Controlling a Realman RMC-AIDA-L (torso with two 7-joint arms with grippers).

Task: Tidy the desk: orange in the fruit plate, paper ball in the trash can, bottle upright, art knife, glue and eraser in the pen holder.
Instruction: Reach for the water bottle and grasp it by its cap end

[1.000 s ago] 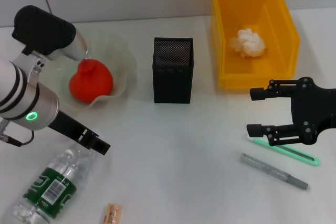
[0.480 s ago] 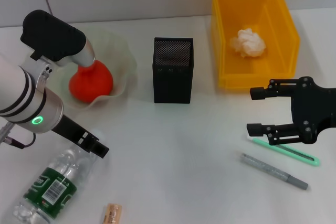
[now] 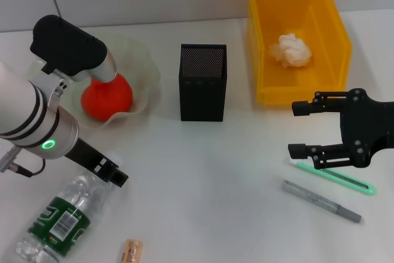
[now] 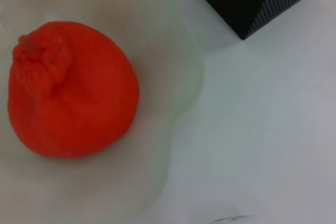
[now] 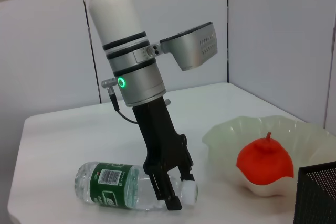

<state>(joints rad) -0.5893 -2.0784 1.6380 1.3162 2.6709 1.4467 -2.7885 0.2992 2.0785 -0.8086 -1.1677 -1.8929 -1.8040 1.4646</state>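
So far the orange [image 3: 108, 98] and paper ball [image 3: 289, 50] were placed — the bottle [image 3: 64, 217] lay flat, my left end effector [image 5: 173, 192] open at its cap, my right end effector [image 3: 300, 129] open.

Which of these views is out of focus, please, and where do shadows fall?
Left wrist view: the orange and fruit plate look soft. Head view: sharp, faint shadow beside the pen holder. Right wrist view: sharp on the bottle under the left end effector.

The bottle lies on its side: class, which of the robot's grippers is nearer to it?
Left. The left gripper reaches down at the cap end of the bottle. The right gripper hovers across the table, beside the trash can.
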